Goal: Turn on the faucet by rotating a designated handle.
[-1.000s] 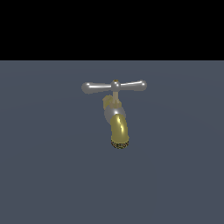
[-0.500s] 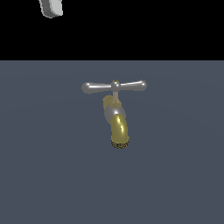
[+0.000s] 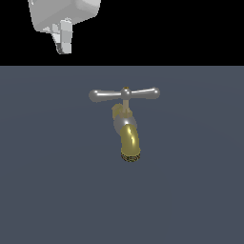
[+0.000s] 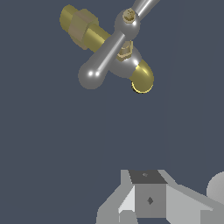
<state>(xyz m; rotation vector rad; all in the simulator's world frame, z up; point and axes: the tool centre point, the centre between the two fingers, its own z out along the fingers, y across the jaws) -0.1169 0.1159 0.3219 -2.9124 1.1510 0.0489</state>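
Near the middle of the dark grey floor stands the faucet (image 3: 127, 131), its brass-gold spout (image 3: 129, 140) curving toward the exterior camera and down to a dark meshed outlet, with the handle (image 3: 124, 94) lying level across the top. We judge this crossbar rigid polished metal: smooth, rounded and likely slippery, so a pinch on its thin shaft might skate. It should turn only about the small brass centre cap (image 3: 126, 89), so the best leverage is far from that pivot, at a bulbous end (image 4: 90, 75) such as the one nearest the wrist camera; we would push sideways against it or close around the bar just inboard of it. Our gripper (image 3: 63, 37) hangs well apart from the faucet, high toward the exterior view's left, touching nothing. Only one finger shows clearly, so we cannot tell whether the jaws stand apart or together.
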